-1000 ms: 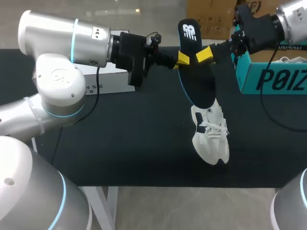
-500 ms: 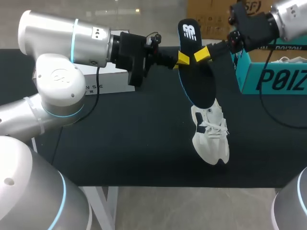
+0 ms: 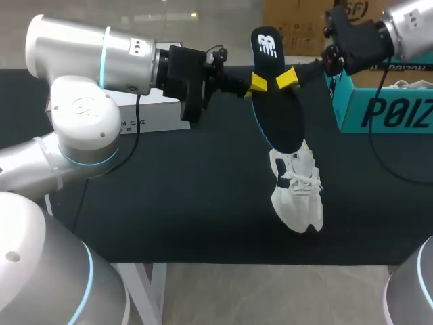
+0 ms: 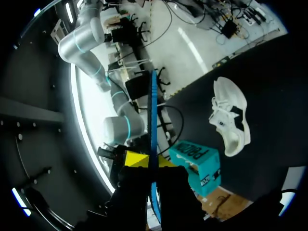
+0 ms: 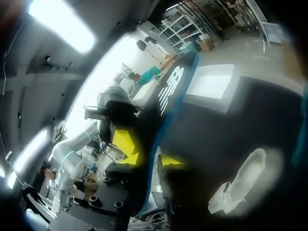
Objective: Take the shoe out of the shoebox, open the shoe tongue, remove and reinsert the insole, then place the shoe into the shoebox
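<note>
A dark insole (image 3: 277,115) with a blue rim and a white logo hangs upright in the air above the table, and shows edge-on in the left wrist view (image 4: 152,120). My left gripper (image 3: 256,84) (image 4: 151,161) is shut on its left edge. My right gripper (image 3: 287,78) (image 5: 149,154) is closing around the opposite edge, not yet gripping it. Below it a white laced shoe (image 3: 298,193) (image 4: 231,118) (image 5: 238,185) lies on the black table, touched by neither gripper.
The teal shoebox (image 3: 382,108) (image 4: 195,163) stands at the back right, under my right arm. A white box (image 3: 152,112) (image 5: 209,82) sits at the back left beneath my left arm. Black tabletop (image 3: 189,196) stretches left of the shoe.
My right gripper has moved in a little and is closing from wide open around the insole's right edge. The left arm, the insole and the shoe have stayed put.
</note>
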Available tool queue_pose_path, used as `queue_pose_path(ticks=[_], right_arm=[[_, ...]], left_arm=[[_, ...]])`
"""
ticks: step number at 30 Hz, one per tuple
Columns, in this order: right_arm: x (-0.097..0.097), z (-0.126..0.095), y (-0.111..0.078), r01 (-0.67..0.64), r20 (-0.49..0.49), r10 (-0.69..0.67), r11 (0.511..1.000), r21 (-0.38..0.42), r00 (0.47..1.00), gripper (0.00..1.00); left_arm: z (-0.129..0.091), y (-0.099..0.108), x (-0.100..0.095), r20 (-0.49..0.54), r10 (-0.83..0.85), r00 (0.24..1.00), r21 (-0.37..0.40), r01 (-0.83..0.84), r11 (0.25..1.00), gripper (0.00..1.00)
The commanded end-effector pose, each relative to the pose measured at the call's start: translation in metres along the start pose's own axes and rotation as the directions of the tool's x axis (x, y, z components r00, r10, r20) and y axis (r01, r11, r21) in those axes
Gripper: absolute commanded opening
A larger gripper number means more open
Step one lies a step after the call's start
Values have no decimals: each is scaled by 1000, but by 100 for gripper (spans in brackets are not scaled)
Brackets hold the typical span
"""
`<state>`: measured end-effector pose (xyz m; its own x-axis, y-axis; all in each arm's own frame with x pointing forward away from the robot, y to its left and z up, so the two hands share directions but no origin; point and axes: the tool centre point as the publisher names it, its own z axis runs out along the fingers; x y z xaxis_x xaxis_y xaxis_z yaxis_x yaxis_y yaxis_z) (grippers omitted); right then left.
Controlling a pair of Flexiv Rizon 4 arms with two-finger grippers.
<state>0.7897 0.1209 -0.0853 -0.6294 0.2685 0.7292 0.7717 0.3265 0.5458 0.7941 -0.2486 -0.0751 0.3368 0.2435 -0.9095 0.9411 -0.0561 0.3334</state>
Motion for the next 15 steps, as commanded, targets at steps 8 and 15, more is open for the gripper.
queue_pose_path(ticks=[8, 15], right_arm=[[-3, 1, 2, -1, -3, 1, 1000, -13, 1000, 0], [-3, 0, 1, -5, -14, 4, 1000, -27, 1000, 0]], left_arm=[[1, 0, 0, -1, 2, 1000, -1, -2, 1000, 0], [1, 0, 0, -1, 2, 1000, -1, -2, 1000, 0]])
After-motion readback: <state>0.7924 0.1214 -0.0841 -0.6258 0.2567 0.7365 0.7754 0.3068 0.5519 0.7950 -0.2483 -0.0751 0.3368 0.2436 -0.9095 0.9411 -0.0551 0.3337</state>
